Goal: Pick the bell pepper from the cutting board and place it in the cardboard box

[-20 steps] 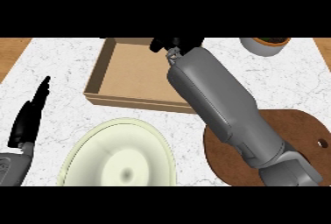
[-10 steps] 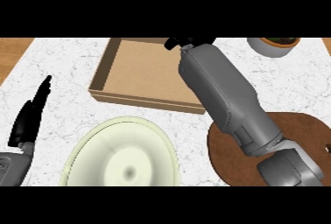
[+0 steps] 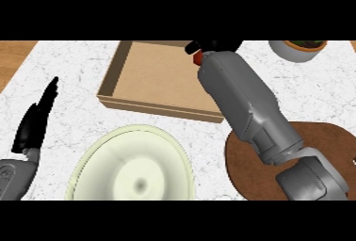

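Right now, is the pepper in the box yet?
Almost. Done: the pepper is off the cutting board. In hand: the right hand is curled round it, above the far right corner of the box. Left to do: let go so it lands inside. The left hand rests open at the left edge.

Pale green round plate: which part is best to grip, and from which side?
Probably the left rim of the pale green round plate, coming from the left with the open left hand beside it. It lies flat and shallow, so only the rim gives fingers a hold; the right hand holds the red bell pepper.
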{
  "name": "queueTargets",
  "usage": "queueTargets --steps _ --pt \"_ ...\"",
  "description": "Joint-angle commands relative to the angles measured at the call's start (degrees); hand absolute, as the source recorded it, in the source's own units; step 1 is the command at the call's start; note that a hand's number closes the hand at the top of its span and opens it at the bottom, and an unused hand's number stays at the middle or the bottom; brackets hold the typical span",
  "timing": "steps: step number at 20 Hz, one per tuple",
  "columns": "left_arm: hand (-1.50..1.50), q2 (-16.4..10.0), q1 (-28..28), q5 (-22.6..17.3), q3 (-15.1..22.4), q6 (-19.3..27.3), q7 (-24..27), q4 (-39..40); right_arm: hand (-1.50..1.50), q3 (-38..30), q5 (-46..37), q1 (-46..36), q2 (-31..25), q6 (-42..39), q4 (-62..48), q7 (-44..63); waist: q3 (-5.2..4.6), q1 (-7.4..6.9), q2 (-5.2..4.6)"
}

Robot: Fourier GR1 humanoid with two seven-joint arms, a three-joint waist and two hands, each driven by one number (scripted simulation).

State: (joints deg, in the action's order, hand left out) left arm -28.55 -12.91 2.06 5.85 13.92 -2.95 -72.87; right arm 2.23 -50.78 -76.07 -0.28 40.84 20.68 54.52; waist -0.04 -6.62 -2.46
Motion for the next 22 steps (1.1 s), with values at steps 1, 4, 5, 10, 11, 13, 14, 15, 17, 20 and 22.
queueTargets --steps 1,4,5,10,11,13,14,15,17,20,22 --pt "0.0 0.7 0.3 0.2 0.3 0.2 -0.9 -0.6 -1.5 0.1 -1.0 0.0 0.3 10.4 -2.4 -0.7 0.0 -0.81 -0.04" --pt "0.0 0.2 1.9 0.2 0.0 -0.2 0.4 -0.6 -1.5 0.1 -2.0 0.9 0.3 16.1 -2.1 -3.8 0.01 -0.1 0.33" --pt "0.0 0.0 0.5 0.8 -0.6 0.4 0.3 1.7 -1.5 0.8 -2.1 1.0 0.3 18.4 -1.5 -3.8 -0.02 0.79 0.47" --pt "0.0 -0.3 0.4 0.5 -1.4 -0.4 0.7 2.9 -1.5 -1.3 -1.3 -1.0 0.3 26.0 0.4 -4.1 -0.03 2.11 0.97" --pt "0.0 0.9 2.2 0.1 -0.6 -0.5 1.8 1.1 -1.5 0.1 -1.1 0.2 0.3 28.1 0.3 -3.4 -0.03 1.59 1.4" --pt "0.0 -0.2 2.1 0.8 -1.9 0.8 -0.3 1.1 -1.5 -0.5 0.8 1.5 0.3 28.6 2.8 -6.7 0.06 3.05 1.78" --pt "0.0 -0.4 2.7 -0.5 -2.5 -0.9 1.1 1.3 -1.5 -0.3 1.3 2.3 0.3 29.7 3.0 -7.2 0.03 3.1 1.76" --pt "0.0 -0.5 4.2 -0.2 -2.5 -0.5 1.5 0.2 -1.5 1.4 2.8 3.2 0.3 29.5 5.2 -6.6 0.04 3.28 2.21" --pt "0.0 0.1 2.5 0.0 -2.8 -0.4 0.3 1.8 -1.5 5.7 2.7 4.8 0.3 30.9 6.6 -3.8 0.0 4.41 2.56" --pt "0.0 0.0 7.9 -0.1 -4.0 0.6 2.5 0.7 -1.5 6.3 1.3 9.4 0.3 31.9 10.1 -1.6 0.01 6.18 3.09" --pt "0.0 -1.2 9.9 -0.7 -5.2 0.4 1.5 -0.8 -1.5 7.6 -1.0 12.7 0.3 30.2 13.6 0.7 0.02 7.81 3.8"
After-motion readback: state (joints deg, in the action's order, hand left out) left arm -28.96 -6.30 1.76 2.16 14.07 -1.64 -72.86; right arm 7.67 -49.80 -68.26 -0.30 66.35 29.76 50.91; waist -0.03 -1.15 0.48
